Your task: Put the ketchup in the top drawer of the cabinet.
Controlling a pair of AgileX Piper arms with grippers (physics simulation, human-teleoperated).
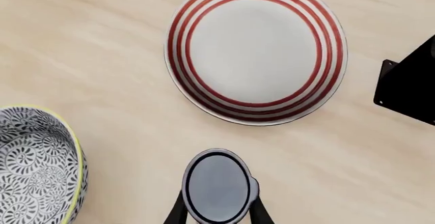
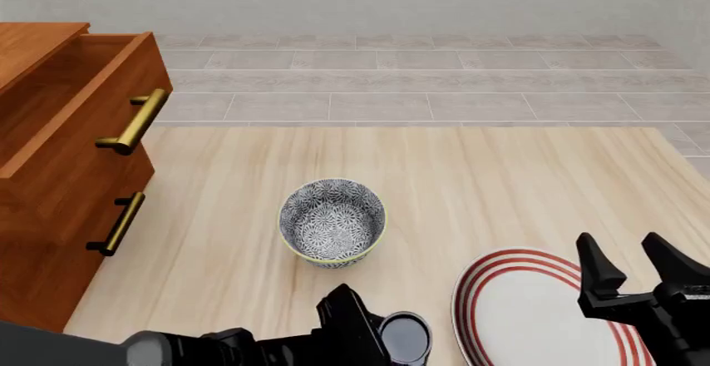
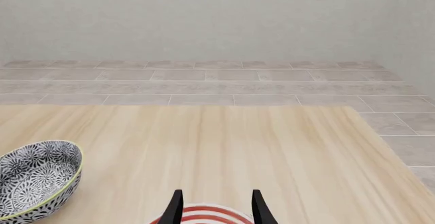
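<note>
While your left jaws [image 1: 219,215] clamp the ketchup [image 1: 217,186] below its cap, expect a light, rigid, slippery bottle. Right jaws [image 3: 214,206] stand open. Keep it upright.

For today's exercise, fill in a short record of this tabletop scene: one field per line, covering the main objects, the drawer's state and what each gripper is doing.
ketchup: seen cap-on from above, between the left gripper fingers, near table edge
left gripper: shut on the ketchup
right gripper: open, empty, above the plate
bowl: grey patterned, upright, mid-table
plate: white, red rings, right of the ketchup
top drawer: pulled open on the cabinet, far left
lower drawer: closed
</note>
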